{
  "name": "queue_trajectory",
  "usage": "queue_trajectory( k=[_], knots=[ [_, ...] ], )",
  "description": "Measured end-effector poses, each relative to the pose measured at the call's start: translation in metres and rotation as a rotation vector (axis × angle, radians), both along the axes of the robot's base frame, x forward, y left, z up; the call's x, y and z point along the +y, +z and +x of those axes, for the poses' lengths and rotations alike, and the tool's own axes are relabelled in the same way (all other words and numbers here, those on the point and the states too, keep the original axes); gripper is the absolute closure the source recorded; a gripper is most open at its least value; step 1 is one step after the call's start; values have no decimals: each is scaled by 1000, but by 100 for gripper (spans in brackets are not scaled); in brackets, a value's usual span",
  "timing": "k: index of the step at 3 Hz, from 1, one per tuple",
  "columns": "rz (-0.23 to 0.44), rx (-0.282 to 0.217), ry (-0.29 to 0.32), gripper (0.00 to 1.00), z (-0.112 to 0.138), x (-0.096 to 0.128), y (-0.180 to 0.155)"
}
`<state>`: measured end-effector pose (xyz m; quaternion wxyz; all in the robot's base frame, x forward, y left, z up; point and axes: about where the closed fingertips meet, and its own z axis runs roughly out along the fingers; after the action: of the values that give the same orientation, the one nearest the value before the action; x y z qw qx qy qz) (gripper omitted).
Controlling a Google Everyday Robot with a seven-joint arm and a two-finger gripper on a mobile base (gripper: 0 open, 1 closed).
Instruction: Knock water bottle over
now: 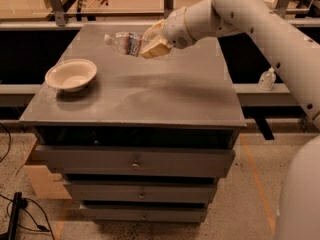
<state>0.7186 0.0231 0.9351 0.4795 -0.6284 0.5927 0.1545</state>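
Observation:
The water bottle point(126, 43) is a clear plastic bottle with a white cap and a dark red-and-blue label band. It is tipped far over above the grey cabinet top point(165, 94), almost horizontal, with its cap pointing left. My gripper point(155, 40) is holding the bottle's base end, on its right side, and the white arm reaches in from the upper right.
A white bowl point(71, 74) sits at the left of the cabinet top. A small pump-top sanitizer bottle point(267, 79) stands on a ledge to the right, behind the arm. Drawers point(135, 161) fill the cabinet front. Workbenches lie behind.

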Motion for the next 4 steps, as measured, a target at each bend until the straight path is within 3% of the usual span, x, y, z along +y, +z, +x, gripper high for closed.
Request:
queue_trajectory(
  k=[1, 2, 3, 4],
  knots=[
    [-209, 47, 125, 100, -22, 4, -33],
    [-313, 136, 196, 82, -46, 6, -67],
    [-353, 195, 212, 57, -62, 7, -86],
    [-355, 197, 212, 35, -63, 7, -84]
  ],
)
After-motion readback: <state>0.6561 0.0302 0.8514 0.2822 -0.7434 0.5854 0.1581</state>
